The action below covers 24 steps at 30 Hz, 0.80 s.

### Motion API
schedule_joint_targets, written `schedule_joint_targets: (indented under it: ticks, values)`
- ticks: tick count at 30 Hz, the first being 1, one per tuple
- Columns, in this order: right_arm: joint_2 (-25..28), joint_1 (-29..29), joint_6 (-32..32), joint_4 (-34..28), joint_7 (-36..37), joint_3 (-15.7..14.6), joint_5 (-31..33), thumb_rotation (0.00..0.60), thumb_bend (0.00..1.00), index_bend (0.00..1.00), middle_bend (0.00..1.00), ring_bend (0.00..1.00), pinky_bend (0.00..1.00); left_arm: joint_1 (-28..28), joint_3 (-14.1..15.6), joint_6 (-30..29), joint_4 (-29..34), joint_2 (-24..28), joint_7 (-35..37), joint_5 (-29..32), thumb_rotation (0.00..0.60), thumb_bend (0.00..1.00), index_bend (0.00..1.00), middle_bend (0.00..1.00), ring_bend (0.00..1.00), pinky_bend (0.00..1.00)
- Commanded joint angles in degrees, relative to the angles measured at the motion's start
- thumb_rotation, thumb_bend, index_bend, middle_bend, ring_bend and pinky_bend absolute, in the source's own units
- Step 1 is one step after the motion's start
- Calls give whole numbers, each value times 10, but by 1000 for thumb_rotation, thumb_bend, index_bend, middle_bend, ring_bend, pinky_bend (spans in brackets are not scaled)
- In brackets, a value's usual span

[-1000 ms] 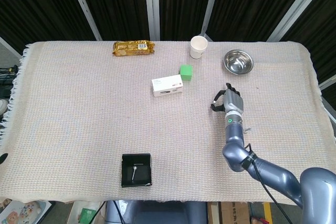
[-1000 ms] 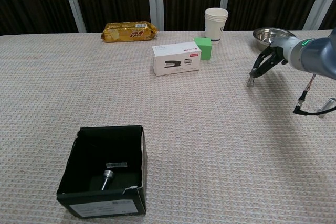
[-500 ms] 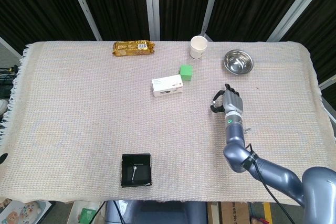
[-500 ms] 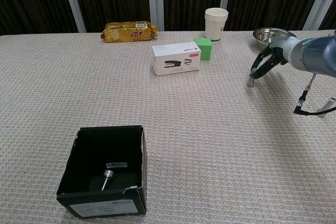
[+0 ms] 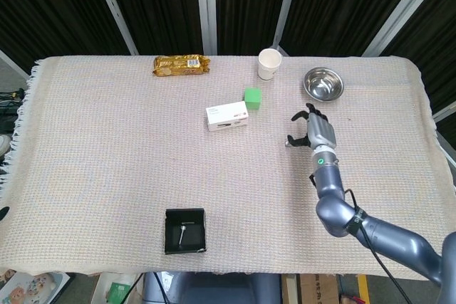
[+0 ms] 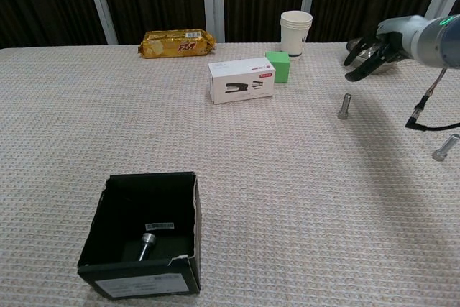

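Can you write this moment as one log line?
right hand: open, above bolt | second bolt: on cloth | left hand: unseen

A beige woven cloth [image 5: 107, 147] covers the surface; behind the cloth hang black curtains [image 5: 157, 5] crossed by pale metal bars [image 5: 204, 5]; light falls evenly.

Woven-cloth table [image 5: 107, 147] — snack pack [image 5: 182, 65], cup [image 5: 269, 63], bowl [image 5: 323, 84], boxes, seemingly two bolts.

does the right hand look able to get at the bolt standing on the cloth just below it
Probably yes: the right hand hovers open just above the upright bolt, holding nothing, and only bare cloth lies between them.
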<state>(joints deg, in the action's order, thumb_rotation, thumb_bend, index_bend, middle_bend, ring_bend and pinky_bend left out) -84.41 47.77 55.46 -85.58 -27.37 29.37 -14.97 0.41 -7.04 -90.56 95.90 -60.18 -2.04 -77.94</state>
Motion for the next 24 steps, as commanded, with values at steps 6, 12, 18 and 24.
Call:
schedule_joint_targets:
  ticks: [6, 12, 18, 24]
  values:
    - [242, -171, 77, -316, 54, -47, -209, 600, 339, 358, 0, 0, 0, 7, 3, -13, 5, 5, 12, -11, 600, 40, 62, 1, 0, 127]
    - [307, -314, 154, -370, 145, -145, -450, 600, 338, 345, 0, 0, 0, 10, 3, -12, 4, 10, 22, -6, 600, 40, 62, 1, 0, 127]
    - [270, -417, 283, -255, 260, -224, -669, 600, 339, 289, 0, 0, 0, 9, 2, -9, 3, 10, 23, -6, 600, 40, 62, 1, 0, 127]
    - [237, -449, 335, -160, 291, -259, -741, 600, 294, 190, 0, 0, 0, 9, 4, -9, 5, 8, 13, -6, 600, 40, 60, 1, 0, 127]
